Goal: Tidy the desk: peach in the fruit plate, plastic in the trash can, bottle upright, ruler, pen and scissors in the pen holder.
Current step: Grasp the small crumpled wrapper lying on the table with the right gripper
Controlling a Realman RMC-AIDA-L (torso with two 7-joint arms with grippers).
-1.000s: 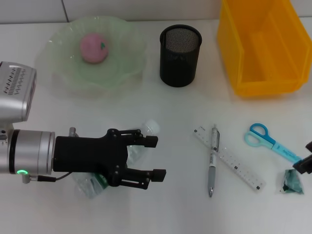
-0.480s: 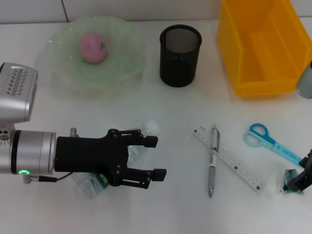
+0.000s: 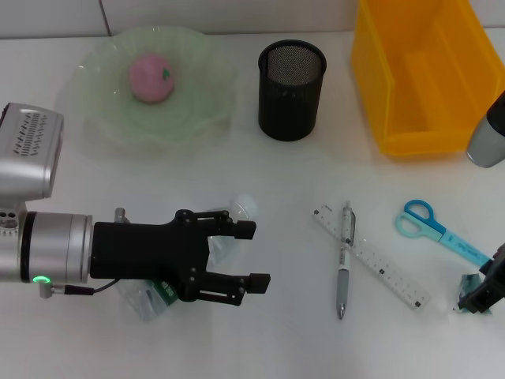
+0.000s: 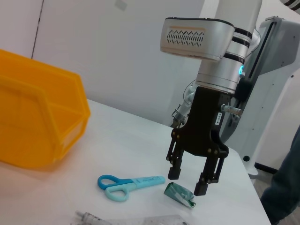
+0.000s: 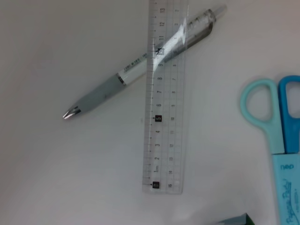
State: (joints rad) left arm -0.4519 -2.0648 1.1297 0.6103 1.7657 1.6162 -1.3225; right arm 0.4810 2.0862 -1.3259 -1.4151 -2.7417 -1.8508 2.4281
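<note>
A clear plastic bottle lies on its side under my left gripper, which is open above it. A pink peach sits in the green fruit plate. The green plastic scrap lies at the right edge. In the left wrist view my right gripper hangs open just over the scrap; in the head view it shows at the right edge. The ruler, the pen crossing it and the blue scissors lie flat. The black mesh pen holder stands at the back.
The yellow bin stands at the back right, close to the right arm. The right wrist view shows the ruler, pen and scissors close together on the white table.
My right gripper has come down at the right edge onto the green plastic scrap, and the right arm's upper part has entered beside the bin. The left arm has hardly moved.
</note>
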